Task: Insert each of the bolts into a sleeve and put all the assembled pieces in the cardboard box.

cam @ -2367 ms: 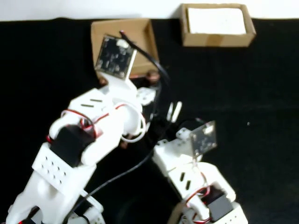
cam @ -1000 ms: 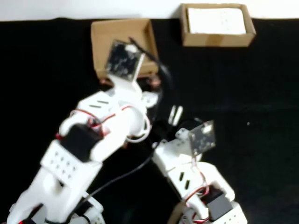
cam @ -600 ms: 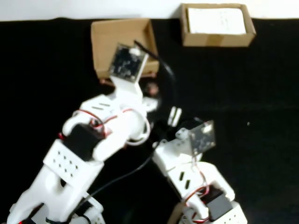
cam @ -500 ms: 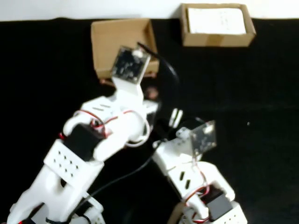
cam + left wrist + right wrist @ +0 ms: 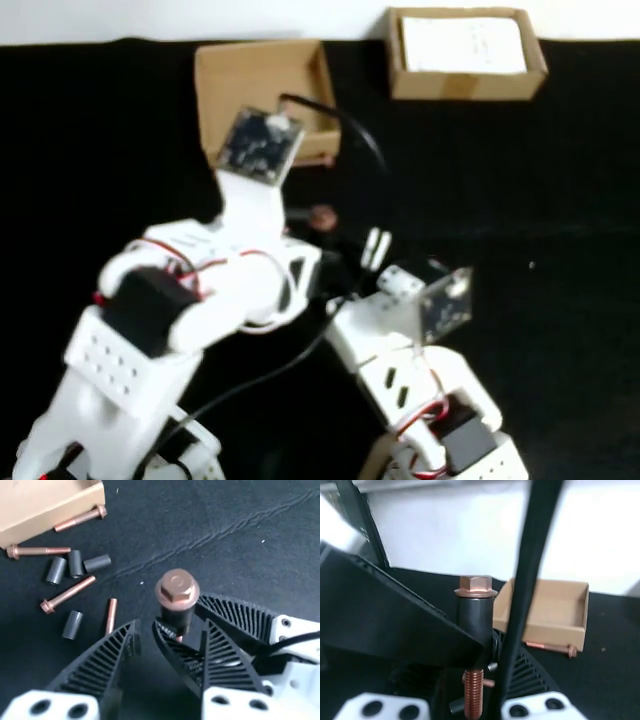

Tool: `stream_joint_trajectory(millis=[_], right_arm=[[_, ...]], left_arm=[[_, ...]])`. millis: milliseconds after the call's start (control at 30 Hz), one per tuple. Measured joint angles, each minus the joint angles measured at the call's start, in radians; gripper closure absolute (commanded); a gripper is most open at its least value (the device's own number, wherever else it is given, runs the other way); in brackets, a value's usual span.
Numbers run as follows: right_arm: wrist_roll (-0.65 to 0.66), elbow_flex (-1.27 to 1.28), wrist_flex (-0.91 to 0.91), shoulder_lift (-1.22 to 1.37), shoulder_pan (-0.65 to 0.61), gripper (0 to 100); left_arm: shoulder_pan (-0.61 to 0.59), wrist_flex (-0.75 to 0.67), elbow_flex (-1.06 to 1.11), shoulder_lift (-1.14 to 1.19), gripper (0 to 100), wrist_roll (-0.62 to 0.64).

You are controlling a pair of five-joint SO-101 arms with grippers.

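Bolt [image 5: 177, 587] and sleeve [image 5: 176, 619] are already one piece. Your right gripper [image 5: 489, 654] pinches the sleeve around its middle and holds it upright over the table [image 5: 240, 540]. Your left gripper [image 5: 145, 631] sits just beside the piece, fingers spread, with nothing between them.

The step in hand, as I judge it, is the carry to the box [image 5: 250, 90], which stands near the piece but apart from it. Draw the left gripper clear first so it cannot knock the piece. Hold the sleeve upright the whole way. The bolt seems to hang only by its flange, so a tilt could let it slide out. Mind the cable [image 5: 532, 570] that crosses close to the piece. Lower it well into the box before you let go.

The bolt is copper-coloured, and its flanged hex head rests flat on the sleeve's top. The sleeve is a plain dark cylinder, and the threaded end sticks out below it.

Farther out, loose bolts [image 5: 67, 594] and loose sleeves [image 5: 97, 562] lie on the table by the box's corner, not yet joined.
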Motion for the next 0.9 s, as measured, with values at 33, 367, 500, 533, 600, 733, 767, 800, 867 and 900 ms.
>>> stream_joint_trajectory(millis=[33, 367, 500, 533, 600, 733, 767, 800, 867, 900], right_arm=[[0.000, 0.000, -0.015, 0.003, 0.014, 99.1], [-0.002, -0.087, -0.186, 0.301, 0.195, 99.1], [-0.002, -0.178, -0.269, 0.485, 0.199, 99.1], [-0.002, -0.199, -0.293, 0.534, 0.199, 99.1], [-0.002, -0.247, -0.342, 0.634, 0.199, 99.1], [-0.002, -0.368, -0.427, 0.845, 0.199, 99.1], [-0.002, -0.402, -0.446, 0.902, 0.199, 99.1], [-0.002, -0.437, -0.463, 0.961, 0.199, 99.1], [-0.002, -0.512, -0.494, 1.082, 0.201, 99.1], [-0.002, -0.552, -0.505, 1.143, 0.204, 99.1]], left_arm=[[0.000, 0.012, -0.026, 0.002, 80, 0.000], [-0.006, 0.087, -0.330, -0.003, 99, -0.080], [-0.006, 0.114, -0.341, -0.041, 99, -0.224], [-0.006, 0.114, -0.336, -0.061, 99, -0.241], [-0.035, 0.118, -0.304, -0.120, 99, -0.259], [-0.173, 0.118, -0.158, -0.238, 99, -0.269], [-0.221, 0.118, -0.110, -0.267, 99, -0.269], [-0.265, 0.118, -0.063, -0.301, 99, -0.269], [-0.354, 0.118, 0.032, -0.371, 99, -0.269], [-0.388, 0.118, 0.075, -0.405, 99, -0.269]])
